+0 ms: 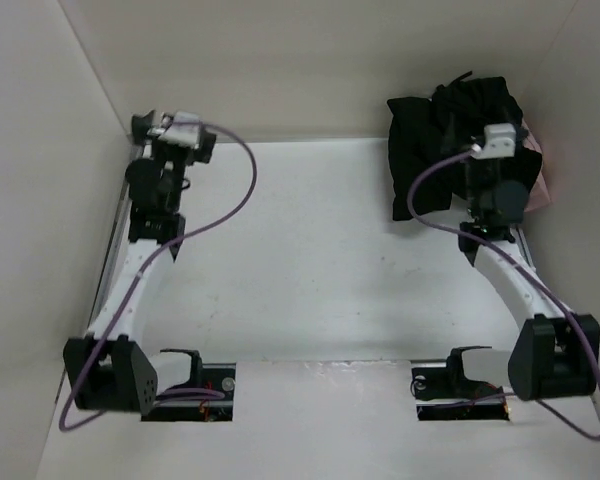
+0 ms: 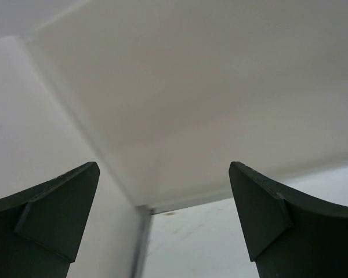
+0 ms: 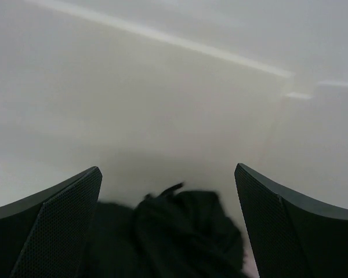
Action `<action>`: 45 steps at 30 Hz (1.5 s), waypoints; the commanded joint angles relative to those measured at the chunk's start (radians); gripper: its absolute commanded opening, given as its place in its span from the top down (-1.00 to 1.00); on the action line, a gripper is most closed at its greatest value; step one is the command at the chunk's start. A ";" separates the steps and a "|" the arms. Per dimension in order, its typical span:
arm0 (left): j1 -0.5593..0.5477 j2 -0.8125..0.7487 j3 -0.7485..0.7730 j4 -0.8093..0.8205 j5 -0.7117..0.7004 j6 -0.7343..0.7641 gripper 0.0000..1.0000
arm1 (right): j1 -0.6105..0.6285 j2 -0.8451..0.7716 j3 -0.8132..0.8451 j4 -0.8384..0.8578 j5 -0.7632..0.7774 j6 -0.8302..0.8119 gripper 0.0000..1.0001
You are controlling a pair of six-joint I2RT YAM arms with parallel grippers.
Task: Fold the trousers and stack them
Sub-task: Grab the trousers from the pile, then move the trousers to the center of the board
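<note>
Black trousers [image 1: 420,150] lie heaped in the far right corner of the table [image 1: 310,260].
My right gripper [image 3: 167,169] hangs just above the pile, jaws spread wide and empty; my left gripper [image 2: 163,165], equally agape and holding nothing, faces the far left corner, well apart.

The middle of the surface [image 1: 320,270] lies open; a black heap of trousers [image 1: 425,145] fills the far right corner against the walls [image 1: 310,70].

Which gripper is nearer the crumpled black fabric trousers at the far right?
Right. The right gripper hangs open over the black trousers; the left gripper sits at the far left corner, across the table from them.
</note>
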 commanded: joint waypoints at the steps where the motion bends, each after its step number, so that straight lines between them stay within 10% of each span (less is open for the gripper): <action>1: -0.085 0.174 0.245 -0.605 0.147 -0.161 -1.00 | 0.086 0.094 0.141 -0.213 0.114 -0.120 -1.00; 12: -0.189 0.456 0.499 -0.810 0.323 -0.273 -1.00 | -0.099 0.761 1.155 -1.437 0.205 0.276 -1.00; 23: -0.181 0.452 0.447 -0.810 0.314 -0.272 -1.00 | -0.130 0.915 1.189 -1.472 0.309 0.308 -1.00; 28: -0.181 0.418 0.418 -0.809 0.313 -0.261 -1.00 | -0.129 0.849 1.105 -1.440 0.322 0.351 0.27; 32: -0.186 0.389 0.399 -0.807 0.313 -0.269 -1.00 | -0.124 0.724 1.013 -1.338 0.409 0.353 0.88; 45: -0.189 0.197 0.272 -0.786 0.291 -0.273 -1.00 | 0.019 0.314 0.853 -0.983 0.654 0.127 0.99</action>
